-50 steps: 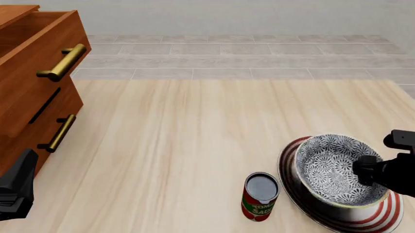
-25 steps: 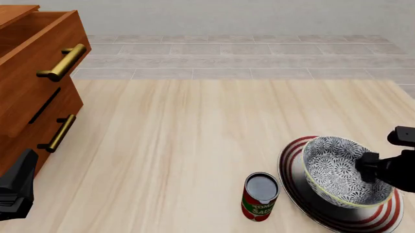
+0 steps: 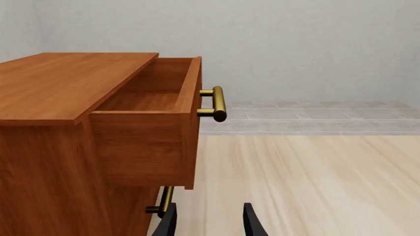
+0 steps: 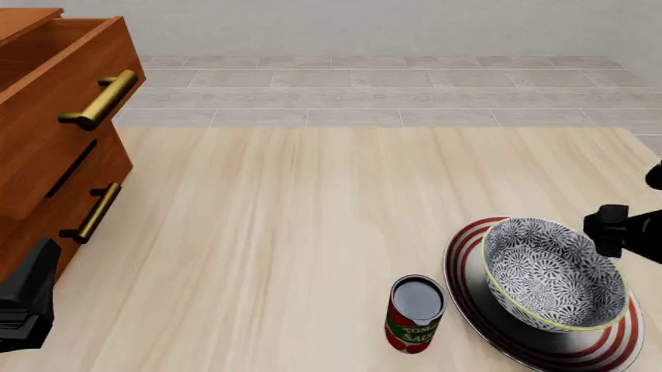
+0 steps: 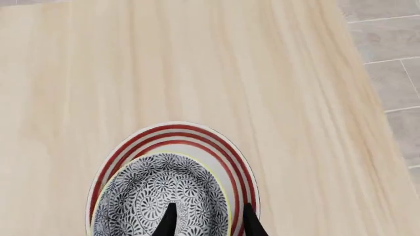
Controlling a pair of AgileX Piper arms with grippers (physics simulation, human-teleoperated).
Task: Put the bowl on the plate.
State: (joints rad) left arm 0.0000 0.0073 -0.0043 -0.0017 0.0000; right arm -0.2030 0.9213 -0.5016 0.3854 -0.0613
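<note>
Sitting on the white red-ringed plate (image 4: 538, 325), lower right of frame: the grey floral bowl (image 4: 553, 273), task looks done. Right gripper (image 5: 206, 221) spread open just above its rim, holding nothing. Next: retract clear. Left gripper (image 3: 208, 221) open, idle by the wooden drawer unit (image 3: 98, 123).
</note>
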